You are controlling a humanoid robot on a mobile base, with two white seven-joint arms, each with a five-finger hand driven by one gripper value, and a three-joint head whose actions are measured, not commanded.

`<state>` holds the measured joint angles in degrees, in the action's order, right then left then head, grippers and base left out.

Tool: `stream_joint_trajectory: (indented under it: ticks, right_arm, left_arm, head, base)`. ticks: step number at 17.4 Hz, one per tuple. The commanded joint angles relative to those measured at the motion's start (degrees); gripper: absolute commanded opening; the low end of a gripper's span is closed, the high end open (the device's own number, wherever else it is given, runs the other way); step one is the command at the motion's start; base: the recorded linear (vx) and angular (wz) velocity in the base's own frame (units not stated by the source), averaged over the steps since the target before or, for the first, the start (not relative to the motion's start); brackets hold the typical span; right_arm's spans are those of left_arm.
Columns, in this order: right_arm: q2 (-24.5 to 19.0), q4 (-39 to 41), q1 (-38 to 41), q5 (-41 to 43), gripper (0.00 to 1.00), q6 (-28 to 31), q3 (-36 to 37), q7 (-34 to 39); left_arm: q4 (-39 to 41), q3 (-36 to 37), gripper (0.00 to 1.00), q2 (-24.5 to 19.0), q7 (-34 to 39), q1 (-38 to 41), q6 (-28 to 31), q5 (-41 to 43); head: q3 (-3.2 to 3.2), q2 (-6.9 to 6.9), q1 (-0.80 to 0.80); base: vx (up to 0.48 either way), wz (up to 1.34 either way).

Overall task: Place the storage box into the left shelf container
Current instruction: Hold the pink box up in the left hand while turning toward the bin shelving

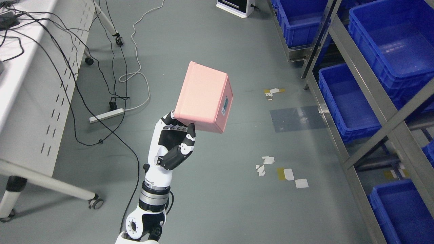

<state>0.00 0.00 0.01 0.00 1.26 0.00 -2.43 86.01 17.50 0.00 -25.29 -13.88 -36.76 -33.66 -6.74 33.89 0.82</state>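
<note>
My left hand (179, 130) rises from the bottom edge left of the middle and is shut on a pink storage box (205, 97), held in the air above the grey floor. The box is tilted, with a small label on its right side. The fingers grip its lower left corner, the thumb (184, 144) against the underside. Blue shelf containers sit on a metal rack (352, 57) along the right: one at mid height (346, 98), one at the upper right (393, 44), one at the top (298, 20) and one at the lower right (403, 210). The box is well left of the rack.
A white table (27, 84) on castor wheels stands at the left with black and white cables (125, 78) and a power strip (106, 115) trailing on the floor. A white device (235, 6) stands at the top middle. Tape scraps (284, 173) lie on the floor.
</note>
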Motion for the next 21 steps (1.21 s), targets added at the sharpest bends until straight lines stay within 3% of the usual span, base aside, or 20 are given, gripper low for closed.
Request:
stream_joint_trajectory:
  ticks: [1, 16, 21]
  right_arm:
    - [1.0, 1.0, 0.5, -0.1, 1.00, 0.0, 0.3, 0.0]
    - [1.0, 1.0, 0.5, -0.1, 1.00, 0.0, 0.3, 0.0]
    - [1.0, 1.0, 0.5, -0.1, 1.00, 0.0, 0.3, 0.0]
  left_arm:
    - [1.4, -0.4, 0.02, -1.0, 0.0, 1.4, -0.7, -0.1]
    - [1.3, 1.6, 0.02, -1.0, -4.5, 6.8, -0.8, -0.1]
    - [1.3, 5.6, 0.02, -1.0, -5.9, 10.6, -0.9, 0.1]
  head:
    - [0.00, 0.00, 0.00]
    - [0.00, 0.00, 0.00]
    - [0.00, -0.06, 0.00]
  base:
    - [0.503, -0.08]
    - [0.575, 0.10]
    - [0.609, -0.37]
